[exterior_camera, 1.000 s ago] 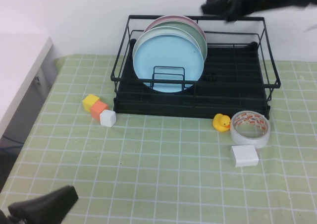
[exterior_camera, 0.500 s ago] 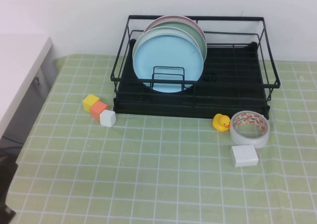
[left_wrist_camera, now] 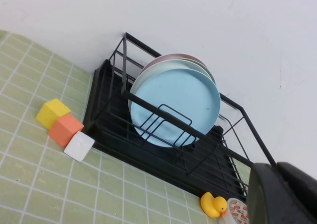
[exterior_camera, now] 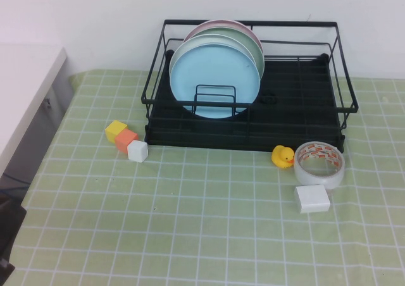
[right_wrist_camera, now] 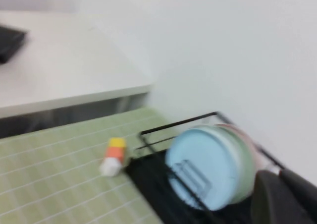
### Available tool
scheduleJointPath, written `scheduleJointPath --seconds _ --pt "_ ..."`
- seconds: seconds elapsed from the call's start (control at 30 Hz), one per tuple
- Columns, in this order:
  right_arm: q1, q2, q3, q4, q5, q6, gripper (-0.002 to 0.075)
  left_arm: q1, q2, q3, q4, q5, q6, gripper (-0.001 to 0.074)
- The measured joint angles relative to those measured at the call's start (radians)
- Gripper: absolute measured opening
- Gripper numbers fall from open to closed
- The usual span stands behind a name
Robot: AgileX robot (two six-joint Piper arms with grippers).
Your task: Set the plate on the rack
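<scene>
The light blue plate stands upright in the black wire rack, at the front of a row, leaning on a pale green plate and a pink plate. Nothing touches it. It also shows in the left wrist view and the right wrist view, as does the rack. My left gripper is shut and empty, far from the rack; only a dark part of that arm shows in the high view. My right gripper is shut and empty, outside the high view.
Yellow, orange and white cubes lie left of the rack's front. A yellow duck, a tape roll and a white box lie at its front right. A white table stands at the left.
The right arm, above the rack's far right corner a second ago, has left the high view. The left gripper has drawn back from the near left to the view's edge.
</scene>
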Motion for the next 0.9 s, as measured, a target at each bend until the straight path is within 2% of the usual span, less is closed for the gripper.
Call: scheduleJointPath --seconds 0.13,0.33,0.57,0.9 --pt "0.000 -0.233 0.221 0.000 -0.147 0.000 0.0006 0.000 0.000 0.000 -0.002 0.000 0.000 -0.0001" --pt "0.000 -0.486 0.383 -0.007 -0.228 -0.004 0.0006 0.000 0.000 0.000 -0.002 0.000 0.000 -0.0001" --pt "0.000 -0.569 0.493 -0.024 -0.209 0.076 0.0004 0.000 0.000 0.000 -0.002 0.000 0.000 -0.0001" --pt "0.000 -0.569 0.736 -0.050 -0.528 0.069 0.0000 0.000 0.000 0.000 -0.002 0.002 0.000 -0.0001"
